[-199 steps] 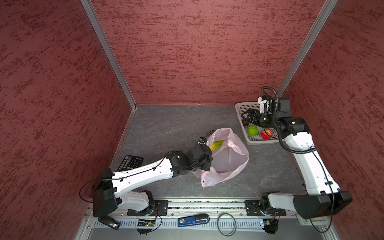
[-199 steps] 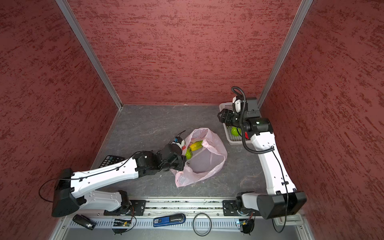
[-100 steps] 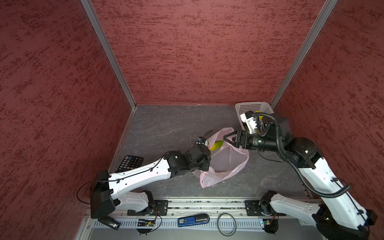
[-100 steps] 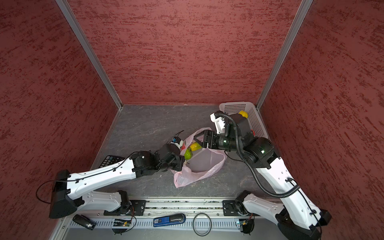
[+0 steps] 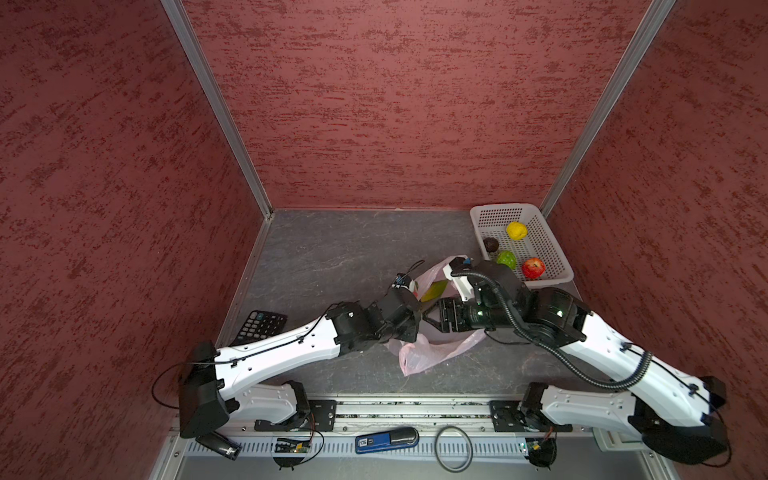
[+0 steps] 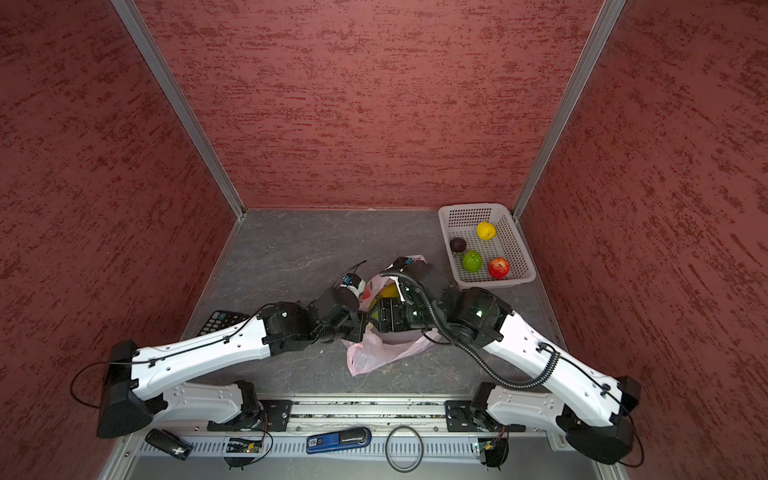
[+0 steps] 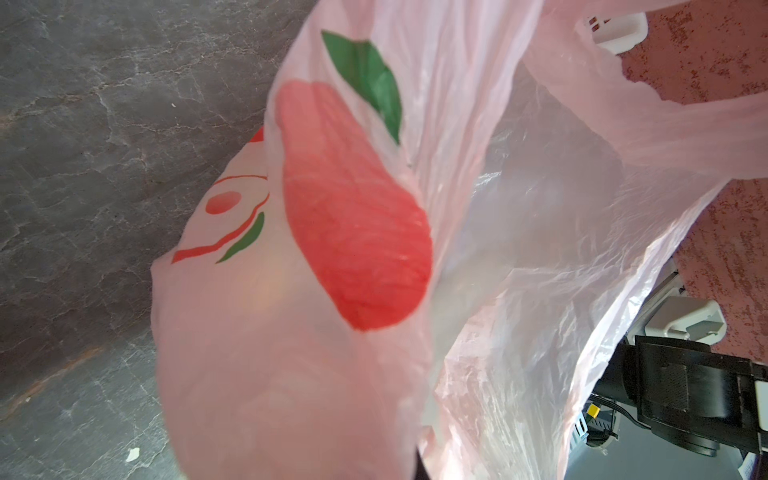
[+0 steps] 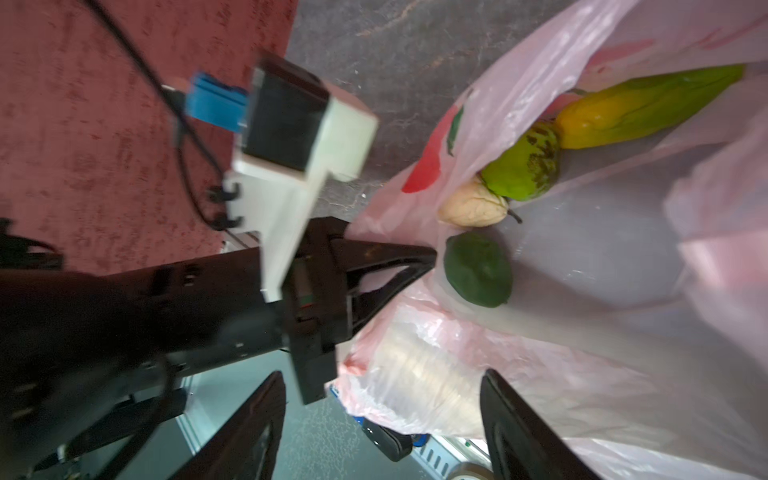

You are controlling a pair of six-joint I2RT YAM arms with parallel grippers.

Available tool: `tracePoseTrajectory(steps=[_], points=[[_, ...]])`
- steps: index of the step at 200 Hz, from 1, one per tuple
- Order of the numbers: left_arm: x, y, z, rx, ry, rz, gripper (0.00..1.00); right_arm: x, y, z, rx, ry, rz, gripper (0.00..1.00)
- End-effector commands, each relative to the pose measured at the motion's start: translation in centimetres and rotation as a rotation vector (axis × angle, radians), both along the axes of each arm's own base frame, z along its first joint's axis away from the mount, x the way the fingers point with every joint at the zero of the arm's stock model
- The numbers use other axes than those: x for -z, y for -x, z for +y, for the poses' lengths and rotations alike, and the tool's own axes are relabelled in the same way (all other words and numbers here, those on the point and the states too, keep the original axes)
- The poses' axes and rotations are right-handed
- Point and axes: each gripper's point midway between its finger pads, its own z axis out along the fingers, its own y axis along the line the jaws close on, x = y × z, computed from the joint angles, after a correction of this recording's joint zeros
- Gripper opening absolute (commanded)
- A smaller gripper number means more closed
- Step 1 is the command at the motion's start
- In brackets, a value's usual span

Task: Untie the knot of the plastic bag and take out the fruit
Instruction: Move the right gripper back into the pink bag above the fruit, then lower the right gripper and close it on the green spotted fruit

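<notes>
A calculator [image 5: 264, 326] lies at the left edge of the table [image 5: 332, 257]. The left arm reaches low from its near-left base toward the centre, forearm almost level. The left tool [image 8: 428, 257] is pinched tight on the rim of the plastic bag [image 5: 432, 353], which lies mid-table with its mouth held open. In the left wrist view pink film with red and green print fills the frame, and the tool itself is out of sight.

Inside the bag lie a dark green fruit [image 8: 478, 270], a cream-white fruit [image 8: 473, 208], a speckled green fruit [image 8: 523, 166] and an elongated yellow-green fruit [image 8: 648, 104].

The right tool [image 8: 380, 374] faces the left one, jaws spread wide at the bag's mouth, gripping nothing. In both top views the right arm's wrist covers the bag's middle.

Far right, a white basket [image 5: 494, 216] holds four more fruits.
</notes>
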Motion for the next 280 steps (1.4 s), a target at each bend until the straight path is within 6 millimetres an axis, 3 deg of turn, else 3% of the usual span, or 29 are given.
tracePoseTrajectory(steps=[1,41,81,129,158,175,207,233,280], points=[[-0.6,0.0,0.8,-0.018,0.006,-0.006,0.00,1.9,-1.3,-0.8,0.033,0.092,-0.075,0.74],[-0.5,0.0,1.5,-0.037,0.001,0.002,0.00,5.7,-2.0,-1.1,0.015,0.187,-0.113,0.74],[-0.5,0.1,2.0,-0.048,-0.008,0.016,0.00,10.2,-2.4,0.2,-0.042,0.241,-0.097,0.74],[0.0,1.3,3.2,-0.059,-0.044,0.063,0.00,15.0,-2.5,2.2,-0.012,0.159,-0.027,0.74],[1.0,2.5,3.4,-0.043,-0.062,0.125,0.00,17.5,-2.5,2.3,0.049,0.128,0.024,0.76],[2.0,3.4,3.2,-0.025,-0.082,0.165,0.00,17.9,-3.1,2.1,0.125,0.106,0.027,0.78],[2.9,4.1,3.2,-0.021,-0.108,0.190,0.00,16.8,-5.7,2.2,0.276,0.033,-0.022,0.83],[2.6,3.6,3.2,-0.033,-0.117,0.170,0.00,16.0,-8.2,2.3,0.382,-0.047,-0.030,0.87],[2.0,2.6,3.4,-0.065,-0.123,0.130,0.00,17.2,-11.6,2.5,0.466,-0.070,-0.013,0.88]])
